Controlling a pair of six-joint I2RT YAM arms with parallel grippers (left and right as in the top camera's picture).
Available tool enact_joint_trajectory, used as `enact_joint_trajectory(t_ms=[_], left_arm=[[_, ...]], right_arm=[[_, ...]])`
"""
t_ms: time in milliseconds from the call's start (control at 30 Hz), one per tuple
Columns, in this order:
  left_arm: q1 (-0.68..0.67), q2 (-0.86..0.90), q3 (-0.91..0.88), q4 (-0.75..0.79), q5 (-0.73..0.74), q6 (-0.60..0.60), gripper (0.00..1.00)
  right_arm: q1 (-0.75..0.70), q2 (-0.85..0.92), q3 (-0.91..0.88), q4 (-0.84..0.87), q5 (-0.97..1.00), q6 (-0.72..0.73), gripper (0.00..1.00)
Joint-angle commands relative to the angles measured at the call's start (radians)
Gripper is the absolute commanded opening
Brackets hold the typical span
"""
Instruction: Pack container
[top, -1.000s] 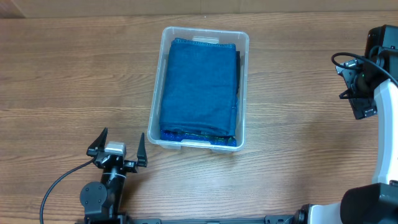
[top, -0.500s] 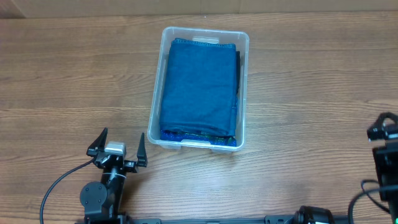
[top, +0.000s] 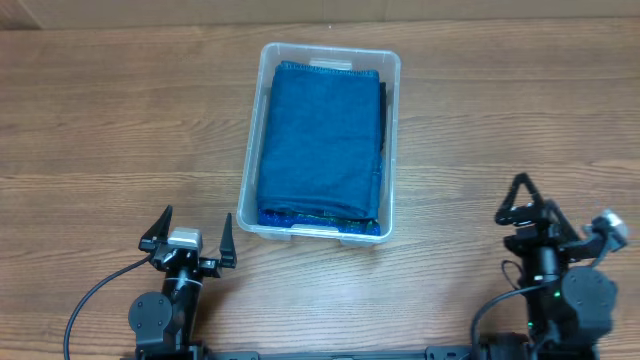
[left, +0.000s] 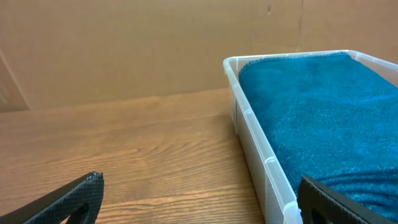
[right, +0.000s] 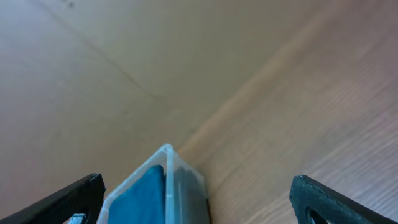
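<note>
The left claw (top: 193, 232) and the right claw (top: 527, 205) are both released and empty, with the container (top: 392, 150), holding a blue towel (top: 320, 140), ahead between them.

The towel (top: 320, 135) fills the container (top: 394, 130) up to its rim, leaving only thin gaps along the right and front walls. Bare table (top: 120, 120) lies on both sides and in front. A cardboard wall (top: 300, 10) closes the far edge.

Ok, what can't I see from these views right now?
- Overhead: container base, hidden under the towel.
- Overhead: whatever lies beneath the towel; only a darker edge shows.
- Right wrist: container mostly cut off by the bottom edge.
- Left wrist: its right side, cut by the frame edge.
</note>
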Motion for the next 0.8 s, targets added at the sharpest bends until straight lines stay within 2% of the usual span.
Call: enact_joint_trajectory(t_ms=[0, 100, 167, 500, 767], left_arm=[[0.006, -0.01, -0.003, 0.0, -0.003, 0.019, 1.0], [0.006, -0.01, -0.003, 0.0, -0.003, 0.019, 1.0], [0.006, -0.01, -0.003, 0.0, -0.003, 0.019, 1.0], [0.006, -0.01, -0.003, 0.0, -0.003, 0.019, 1.0], [0.006, -0.01, -0.003, 0.0, -0.003, 0.019, 1.0]], right_arm=[[0.002, -0.1, -0.122, 0.023, -0.025, -0.079, 1.0], [0.002, -0.196, -0.208, 0.053, -0.09, -0.246, 1.0], [0.002, -0.233, -0.238, 0.053, -0.103, -0.303, 1.0], [0.001, -0.267, -0.417, 0.39, -0.148, -0.325, 1.0], [-0.012, -0.267, -0.478, 0.431, -0.146, -0.324, 1.0]])
